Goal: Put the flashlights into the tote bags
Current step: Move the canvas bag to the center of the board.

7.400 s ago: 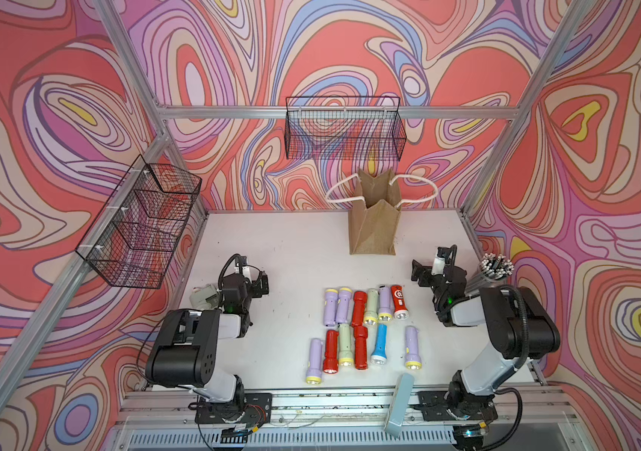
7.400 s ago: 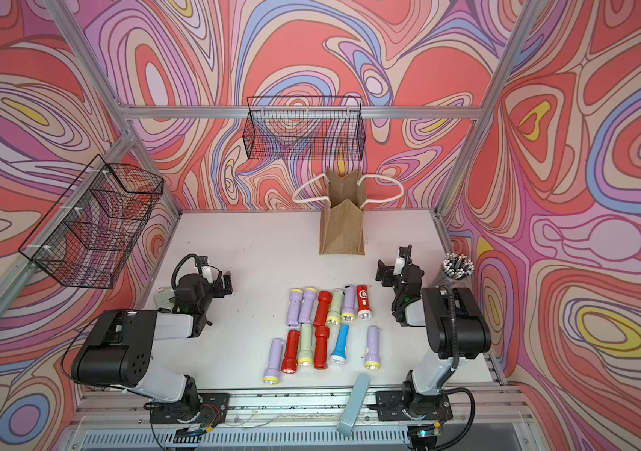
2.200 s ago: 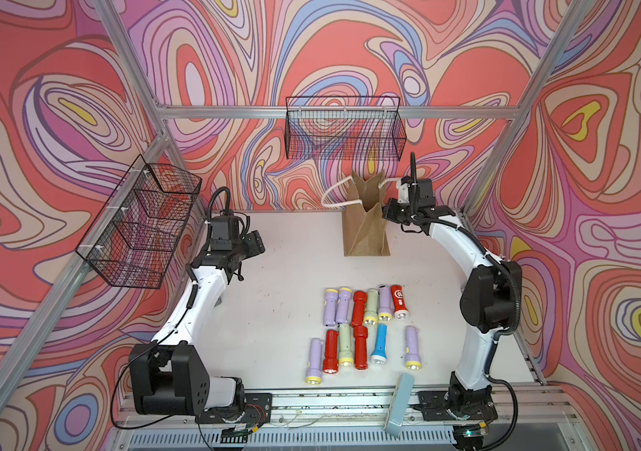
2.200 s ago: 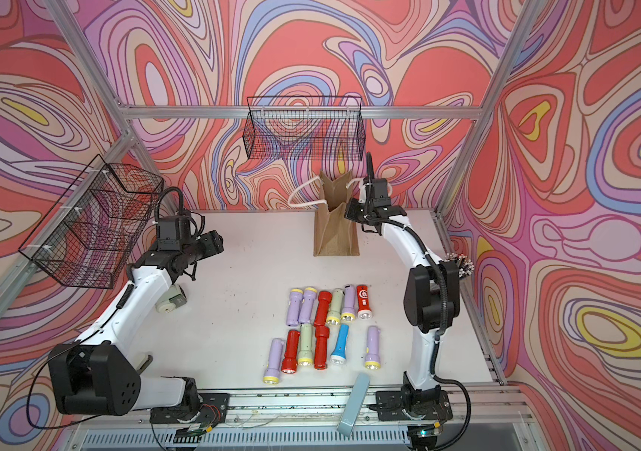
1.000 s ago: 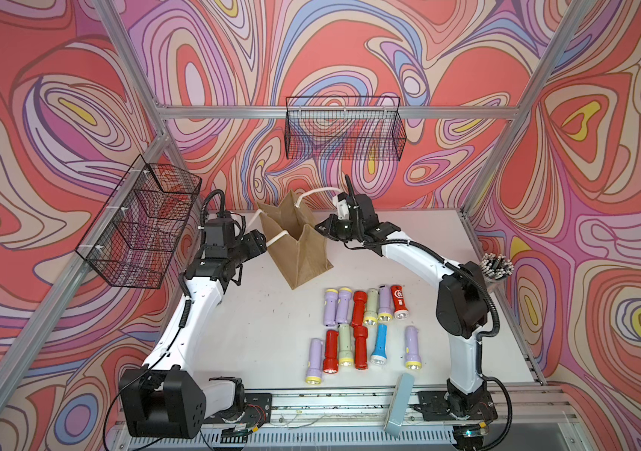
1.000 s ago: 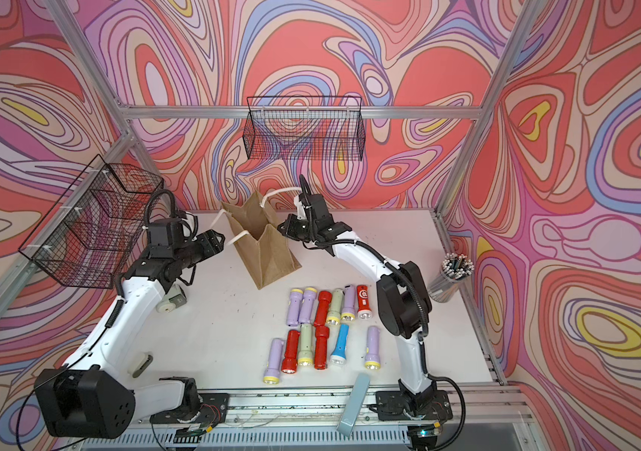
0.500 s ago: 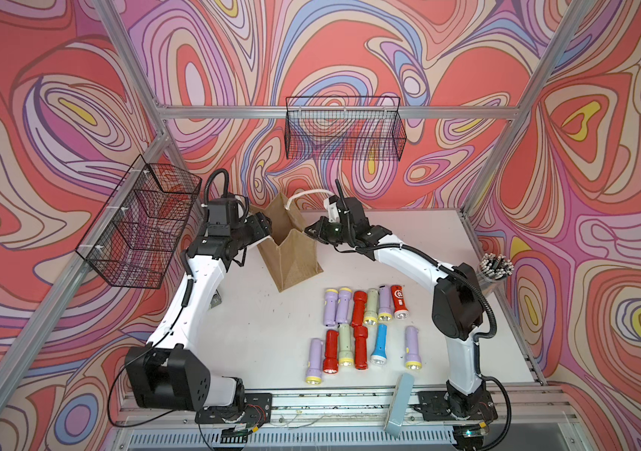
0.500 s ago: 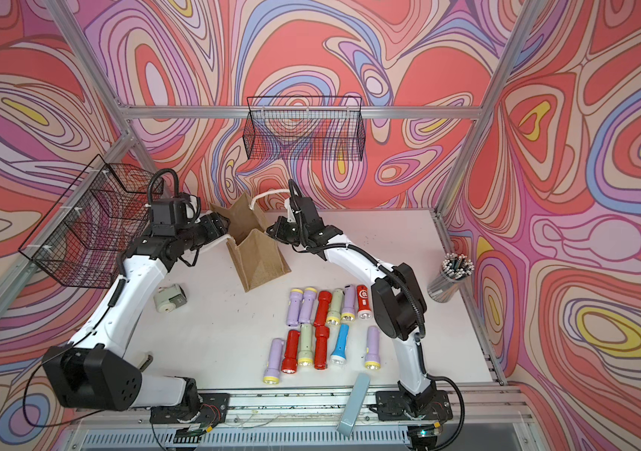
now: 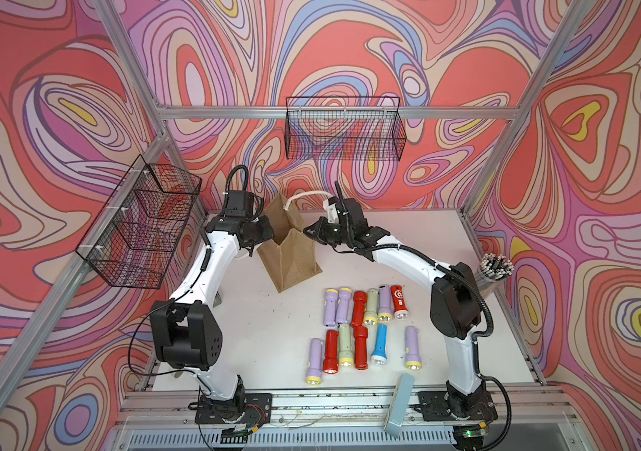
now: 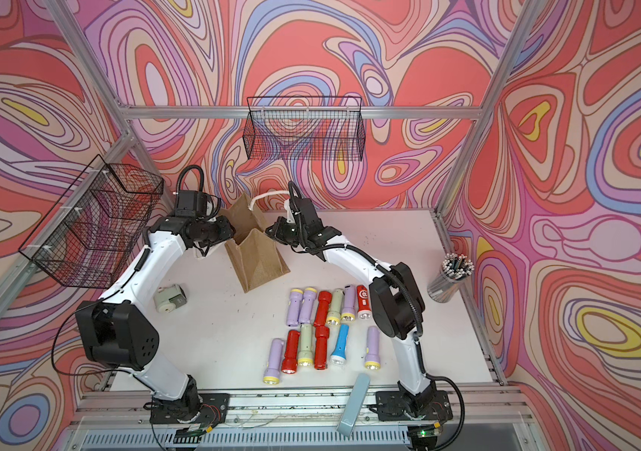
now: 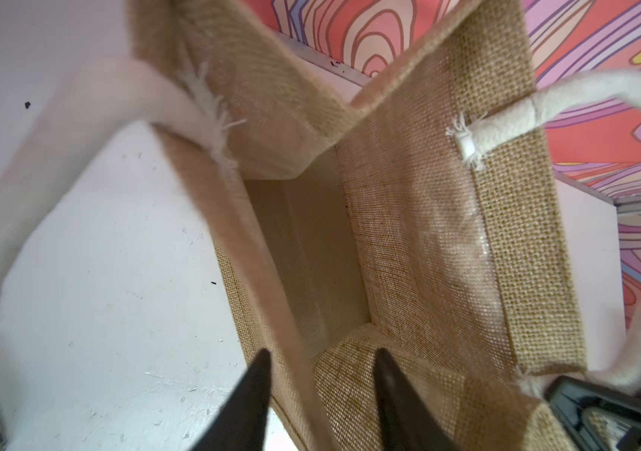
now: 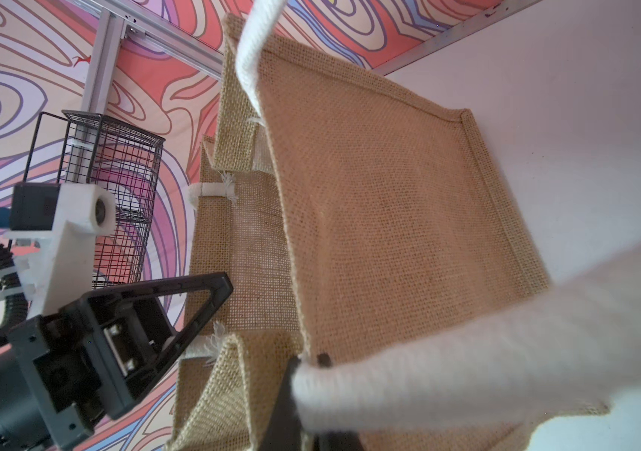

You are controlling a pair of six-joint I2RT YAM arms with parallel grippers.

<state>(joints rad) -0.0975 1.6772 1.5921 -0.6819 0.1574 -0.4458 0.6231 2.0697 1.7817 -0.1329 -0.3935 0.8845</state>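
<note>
White table (image 9: 272, 332) — right gripper (image 9: 308, 231) is clenching the tote bag (image 9: 291, 259) by its top; left gripper (image 9: 269, 235) is straddling the opposite rim — grip unclear.

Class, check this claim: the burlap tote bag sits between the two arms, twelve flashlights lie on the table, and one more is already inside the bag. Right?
No. The burlap tote bag is empty: the left wrist view looks into it and shows only bare lining. It does sit between the left arm and right arm, with twelve flashlights on the table.
</note>
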